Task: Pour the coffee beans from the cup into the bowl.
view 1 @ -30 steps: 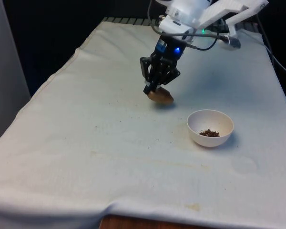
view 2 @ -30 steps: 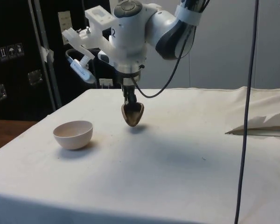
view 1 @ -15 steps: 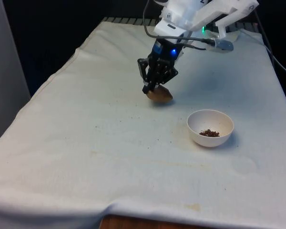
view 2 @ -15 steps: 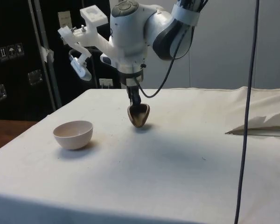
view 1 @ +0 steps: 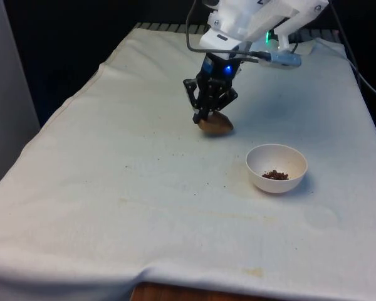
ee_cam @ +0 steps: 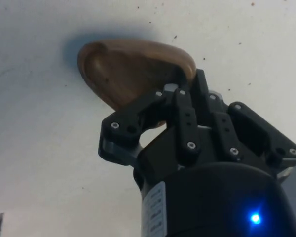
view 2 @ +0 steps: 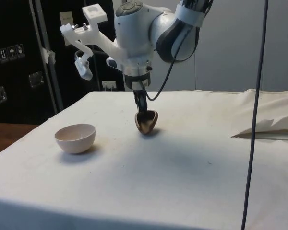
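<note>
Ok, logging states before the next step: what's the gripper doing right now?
Gripper: shut on the brown wooden cup, empty inside, low over the cloth.

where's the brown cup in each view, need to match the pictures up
Front view: the brown cup is above centre, held at the tool, up and toward the front view's left of the white bowl.
Side view: the cup is near centre, low over the cloth, with the bowl off to the picture's left.
Wrist view: the cup sits gripped at its rim by the tool.
Shared landmark: the tool holding the cup.
</note>
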Controlling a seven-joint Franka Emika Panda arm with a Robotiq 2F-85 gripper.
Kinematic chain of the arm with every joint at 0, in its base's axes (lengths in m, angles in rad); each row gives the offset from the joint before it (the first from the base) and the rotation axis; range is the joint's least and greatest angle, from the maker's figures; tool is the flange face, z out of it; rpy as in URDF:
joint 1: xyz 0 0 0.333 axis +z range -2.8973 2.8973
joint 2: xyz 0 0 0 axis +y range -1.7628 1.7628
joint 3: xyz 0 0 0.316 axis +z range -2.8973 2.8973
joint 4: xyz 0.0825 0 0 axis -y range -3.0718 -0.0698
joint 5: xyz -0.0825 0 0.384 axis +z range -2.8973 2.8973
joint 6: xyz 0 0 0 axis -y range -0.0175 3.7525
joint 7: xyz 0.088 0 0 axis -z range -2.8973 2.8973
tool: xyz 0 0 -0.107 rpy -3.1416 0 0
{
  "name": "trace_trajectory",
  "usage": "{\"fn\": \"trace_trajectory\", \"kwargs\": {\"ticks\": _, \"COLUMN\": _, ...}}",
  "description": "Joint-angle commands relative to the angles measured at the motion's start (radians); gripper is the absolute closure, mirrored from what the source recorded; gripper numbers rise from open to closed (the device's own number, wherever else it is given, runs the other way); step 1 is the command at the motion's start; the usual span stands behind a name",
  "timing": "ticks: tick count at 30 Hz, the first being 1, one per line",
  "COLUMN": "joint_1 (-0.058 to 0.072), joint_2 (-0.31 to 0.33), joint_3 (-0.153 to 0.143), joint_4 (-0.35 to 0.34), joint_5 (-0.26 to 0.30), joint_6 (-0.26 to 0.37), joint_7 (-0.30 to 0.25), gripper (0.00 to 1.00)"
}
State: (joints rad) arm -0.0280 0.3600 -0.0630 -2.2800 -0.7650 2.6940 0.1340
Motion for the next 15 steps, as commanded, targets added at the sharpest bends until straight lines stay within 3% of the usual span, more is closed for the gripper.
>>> {"fn": "trace_trajectory", "kwargs": {"ticks": 1, "joint_1": 0.000, "joint_2": -0.001, "joint_3": 0.000, "joint_4": -0.002, "joint_5": 0.011, "joint_6": 0.001, "joint_7": -0.004, "gripper": 1.00}}
{"fn": "trace_trajectory", "kwargs": {"ticks": 2, "joint_1": -0.011, "joint_2": -0.004, "joint_3": 0.013, "joint_4": -0.015, "joint_5": 0.039, "joint_6": 0.010, "joint_7": -0.023, "gripper": 1.00}}
{"fn": "trace_trajectory", "kwargs": {"ticks": 8, "joint_1": -0.012, "joint_2": -0.005, "joint_3": 0.017, "joint_4": -0.024, "joint_5": 0.116, "joint_6": 0.017, "joint_7": -0.059, "gripper": 1.00}}
{"fn": "trace_trajectory", "kwargs": {"ticks": 9, "joint_1": 0.001, "joint_2": -0.002, "joint_3": 0.002, "joint_4": -0.013, "joint_5": 0.099, "joint_6": 0.008, "joint_7": -0.047, "gripper": 1.00}}
{"fn": "trace_trajectory", "kwargs": {"ticks": 10, "joint_1": -0.011, "joint_2": -0.005, "joint_3": 0.017, "joint_4": -0.025, "joint_5": 0.126, "joint_6": 0.017, "joint_7": -0.065, "gripper": 1.00}}
{"fn": "trace_trajectory", "kwargs": {"ticks": 15, "joint_1": -0.011, "joint_2": -0.003, "joint_3": 0.020, "joint_4": -0.029, "joint_5": 0.196, "joint_6": 0.021, "joint_7": -0.101, "gripper": 1.00}}
